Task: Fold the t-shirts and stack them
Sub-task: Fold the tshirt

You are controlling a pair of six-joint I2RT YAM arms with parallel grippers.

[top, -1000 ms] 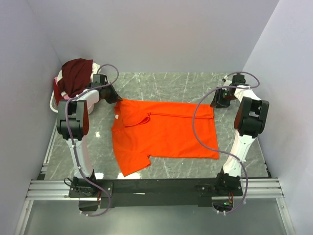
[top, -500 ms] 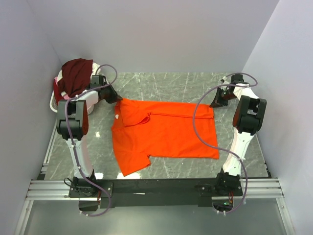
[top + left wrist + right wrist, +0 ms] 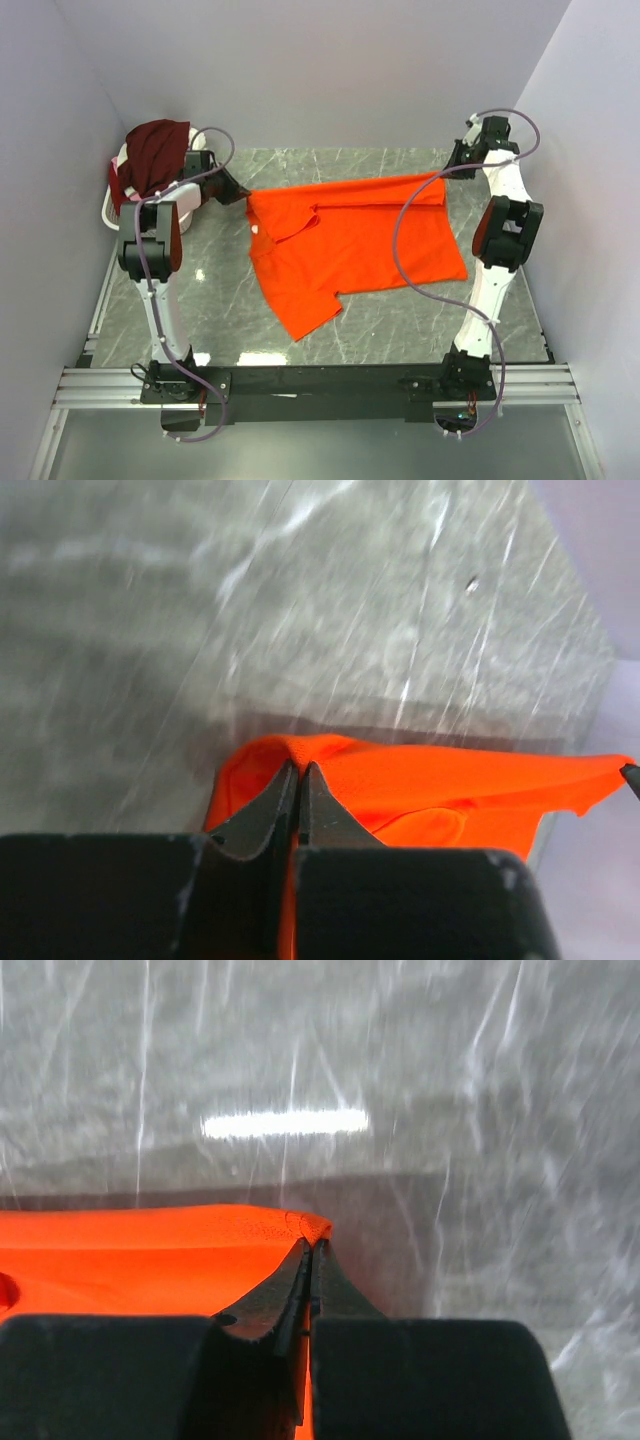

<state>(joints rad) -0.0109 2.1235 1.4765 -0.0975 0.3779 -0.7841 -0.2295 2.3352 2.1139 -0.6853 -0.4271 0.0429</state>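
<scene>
Left gripper is clamped on the far left corner of the orange t-shirt, jaws pressed together on the cloth. Right gripper is likewise pinched on the far right corner. The far edge runs taut between them, raised off the marble table; the near part lies on it. A maroon t-shirt sits heaped on the white basket at far left.

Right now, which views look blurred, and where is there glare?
Left wrist: table smeared into streaks, while the left tool and orange t-shirt are sharp. Right wrist: the same streaking, plus a bright glare bar on the marble. Top external: sharp, evenly lit.
</scene>
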